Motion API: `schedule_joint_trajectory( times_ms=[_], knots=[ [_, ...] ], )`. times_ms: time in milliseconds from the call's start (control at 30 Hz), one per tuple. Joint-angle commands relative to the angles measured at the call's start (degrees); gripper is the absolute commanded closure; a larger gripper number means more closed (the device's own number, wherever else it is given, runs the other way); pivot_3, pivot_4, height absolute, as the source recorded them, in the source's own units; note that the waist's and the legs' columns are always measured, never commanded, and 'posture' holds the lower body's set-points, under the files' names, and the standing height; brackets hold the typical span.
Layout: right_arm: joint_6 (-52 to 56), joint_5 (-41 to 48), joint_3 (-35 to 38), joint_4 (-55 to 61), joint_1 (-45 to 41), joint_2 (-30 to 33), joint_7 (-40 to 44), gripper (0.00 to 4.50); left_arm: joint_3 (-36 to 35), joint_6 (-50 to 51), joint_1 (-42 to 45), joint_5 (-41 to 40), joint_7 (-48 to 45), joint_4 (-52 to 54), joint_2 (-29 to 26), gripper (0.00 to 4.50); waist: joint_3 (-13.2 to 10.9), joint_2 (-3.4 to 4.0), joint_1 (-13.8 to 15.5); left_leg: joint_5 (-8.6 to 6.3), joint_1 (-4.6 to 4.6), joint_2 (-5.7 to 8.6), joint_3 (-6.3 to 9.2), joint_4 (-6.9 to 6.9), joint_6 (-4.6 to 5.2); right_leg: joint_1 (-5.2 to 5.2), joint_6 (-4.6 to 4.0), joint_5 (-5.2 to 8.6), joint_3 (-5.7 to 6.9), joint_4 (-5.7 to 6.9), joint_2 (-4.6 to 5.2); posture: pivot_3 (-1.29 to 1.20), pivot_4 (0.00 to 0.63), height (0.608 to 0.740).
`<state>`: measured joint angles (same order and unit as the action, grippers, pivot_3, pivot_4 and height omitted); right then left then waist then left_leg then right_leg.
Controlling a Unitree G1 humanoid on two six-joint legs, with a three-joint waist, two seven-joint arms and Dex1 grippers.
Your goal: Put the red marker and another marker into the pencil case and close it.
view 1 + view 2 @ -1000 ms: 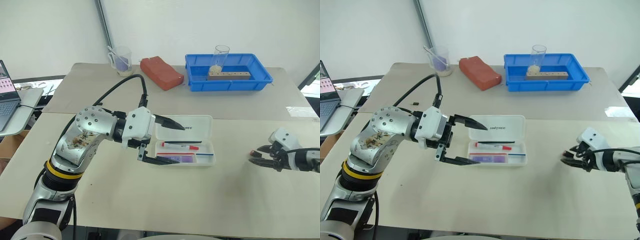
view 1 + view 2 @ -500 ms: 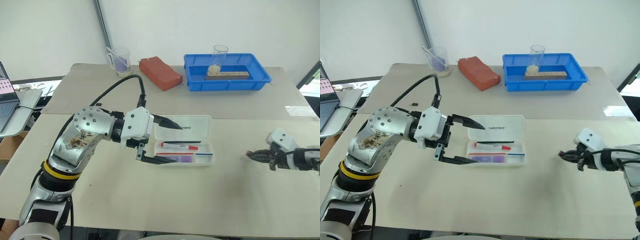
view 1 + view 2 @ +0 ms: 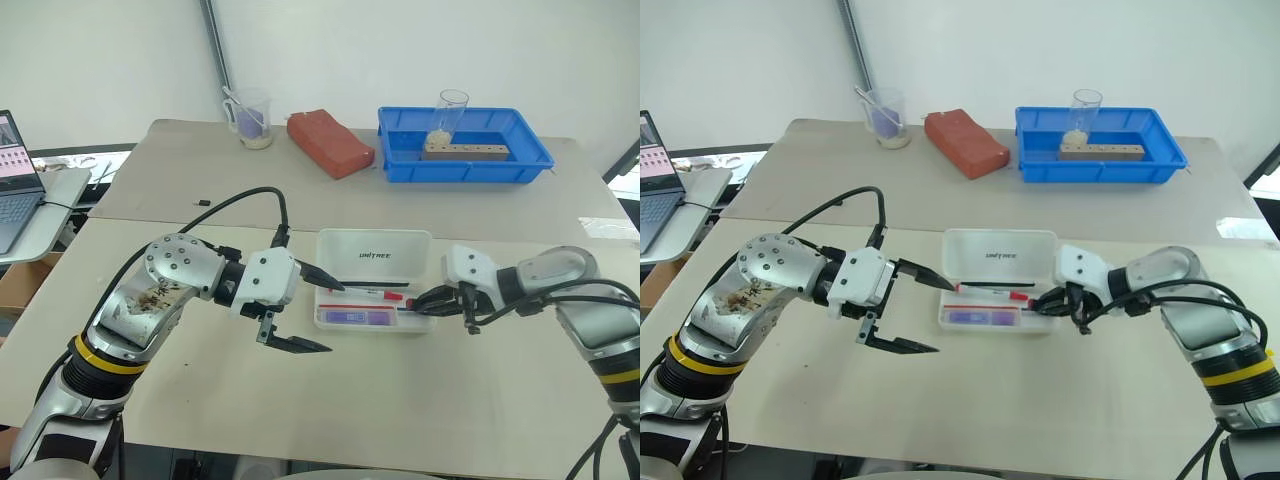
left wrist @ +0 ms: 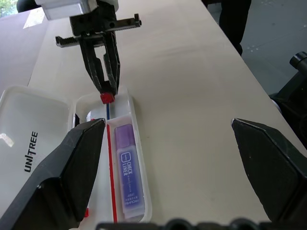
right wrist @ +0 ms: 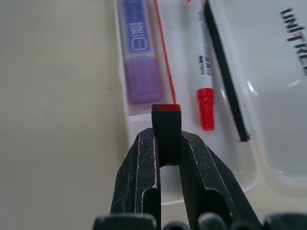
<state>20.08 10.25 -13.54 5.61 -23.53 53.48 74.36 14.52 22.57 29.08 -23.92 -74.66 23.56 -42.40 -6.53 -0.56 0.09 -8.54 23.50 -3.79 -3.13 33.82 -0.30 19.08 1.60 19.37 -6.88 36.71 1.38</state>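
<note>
- Two markers in the case (image 3: 375, 255): the red marker (image 3: 365, 294) lies along the tray's middle. The highlighter (image 3: 355, 316) lies along its near wall, among thin pens.
- Case: open, with the lid laid flat behind the tray, the printed side up.
- Step in hand, as judged: filling looks unfinished, and closing the lid is not yet done.
- Right gripper (image 3: 415, 301): at the tray's right end. It is closed with a small dark red-tipped stub (image 5: 166, 125) between its tips. What the stub is cannot be told.
- Left gripper (image 3: 334, 318): spread wide and holding nothing, just beside the tray's left end.
- Next move, as judged: open the right gripper to leave the stub in the tray, then catch the lid's far edge, swing it over the tray and press it down. Pen ends must lie below the rim first.
- Surface: a beige table (image 3: 400, 400), and a second one behind it.
- Room: blue tray (image 3: 465, 172) holding a glass (image 3: 450, 110), a brick-red block (image 3: 330, 143), a beaker (image 3: 250, 117), a laptop (image 3: 15, 180) and a white wall.
</note>
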Motion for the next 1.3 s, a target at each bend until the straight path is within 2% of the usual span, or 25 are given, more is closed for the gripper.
schedule_joint_trajectory(
  times_ms=[33,300,367,567,667,733,867,900,933,1033,1167,1200,1300],
  knots=[
    [-2.61,-1.33,-0.25,-1.24,-1.37,-0.02,0.91,4.28,-1.34,0.51,-0.11,-0.82,0.7,2.35,-0.75,0.0,0.0,0.01,-0.17,0.0,-0.01,-0.02,0.01,-0.01,0.0,0.01,-0.01,0.0,0.0,0.02,-0.03,0.0,0.15,0.74],
    [-4.76,-3.64,-2.02,-4.47,-3.35,-1.76,1.99,4.28,-1.68,1.68,-0.92,-1.26,2.22,3.78,-0.94,0.0,0.0,0.0,-0.85,0.0,-0.04,-0.06,0.03,-0.04,0.0,0.0,-0.03,0.01,-0.02,0.03,-0.08,0.0,0.15,0.74],
    [-4.5,-3.71,-1.92,-4.83,-3.68,-2.02,2.16,3.22,-1.63,1.71,-0.85,-1.33,2.28,3.77,-1.03,0.0,0.0,0.01,-0.78,0.0,-0.04,-0.06,0.03,-0.05,0.0,0.0,-0.03,0.01,-0.02,0.04,-0.08,0.0,0.15,0.74],
    [-1.46,-1.53,0.32,-3.3,-3.5,-1.63,2.26,1.15,-1.71,1.84,-0.97,-1.62,2.09,3.53,-1.72,0.0,0.01,0.02,-0.79,0.0,-0.03,-0.05,0.03,-0.04,0.0,0.0,-0.03,0.01,-0.01,0.03,-0.08,0.0,0.15,0.74],
    [4.96,3.04,5.08,2.49,-2.49,-0.69,0.5,0.15,-2.96,1.89,0.02,-0.95,2.79,-0.34,-2.06,0.0,-0.02,0.07,-0.79,0.0,-0.02,-0.05,0.03,-0.06,0.0,0.01,-0.04,0.01,-0.02,0.04,-0.08,0.0,0.15,0.74],
    [10.99,6.85,9.47,8.35,-1.04,-1.22,-2.94,0.03,-4.77,2.85,1.3,-0.8,5.27,-4.87,-1.03,0.0,-0.03,0.08,-0.75,0.0,-0.03,-0.05,0.04,-0.06,0.0,0.01,-0.03,0.01,-0.01,0.05,-0.08,0.0,0.15,0.74],
    [23.78,13.53,18.4,20.03,1.03,-3.8,-12.77,0.03,-10.69,6.97,5.8,-1.48,16.17,-17.56,5.3,0.0,-0.03,0.08,-0.49,0.0,-0.02,-0.05,0.13,-0.05,0.0,-0.01,-0.02,0.01,0.07,0.09,-0.08,0.0,0.15,0.74],
    [26.12,14.5,19.7,22.14,1.18,-4.31,-14.94,0.0,-11.94,7.86,6.8,-1.43,18.46,-20.16,6.68,0.56,-0.03,0.05,-0.44,0.0,-0.02,-0.05,0.14,-0.04,0.0,0.0,-0.02,0.02,0.07,0.09,-0.08,0.0,0.15,0.74],
    [28.7,15.74,21.07,24.23,0.97,-4.87,-17.19,0.0,-13.04,8.18,7.85,-1.16,20.42,-23.13,8.09,0.87,-0.03,0.03,-0.56,0.0,0.0,-0.05,0.16,-0.03,0.0,0.01,-0.01,0.02,0.07,0.1,-0.08,0.0,0.15,0.74],
    [35.77,19.64,23.84,29.27,-1.39,-6.72,-23.22,0.0,-14.6,8.21,11.3,0.72,25.78,-32.74,11.79,2.23,-0.03,0.03,-0.78,0.0,0.04,-0.03,0.15,-0.07,0.0,0.06,-0.01,0.01,0.05,0.09,-0.08,0.0,0.15,0.74],
    [41.04,22.74,24.21,32.99,-4.48,-7.71,-28.33,0.0,-13.85,6.32,15.1,2.95,27.02,-42.36,15.1,4.21,-0.03,0.03,-0.82,0.0,0.08,-0.03,0.16,-0.1,0.0,0.13,-0.02,0.01,0.05,0.11,-0.1,0.0,0.15,0.74],
    [42.25,23.6,24.32,33.66,-5.25,-7.83,-29.35,0.0,-13.35,5.72,16.0,3.55,26.6,-44.5,15.83,4.42,-0.04,0.02,-0.82,0.0,0.11,-0.02,0.16,-0.1,0.0,0.15,-0.02,0.01,0.05,0.1,-0.09,0.0,0.15,0.74],
    [44.68,25.84,24.43,35.45,-6.01,-7.82,-31.71,0.0,-11.37,4.18,18.59,6.07,25.28,-50.97,17.84,4.42,-0.05,0.01,-0.64,0.0,0.24,0.0,0.17,-0.09,0.0,0.23,-0.02,0.01,0.06,0.1,-0.08,0.0,0.15,0.74]
  ],
)
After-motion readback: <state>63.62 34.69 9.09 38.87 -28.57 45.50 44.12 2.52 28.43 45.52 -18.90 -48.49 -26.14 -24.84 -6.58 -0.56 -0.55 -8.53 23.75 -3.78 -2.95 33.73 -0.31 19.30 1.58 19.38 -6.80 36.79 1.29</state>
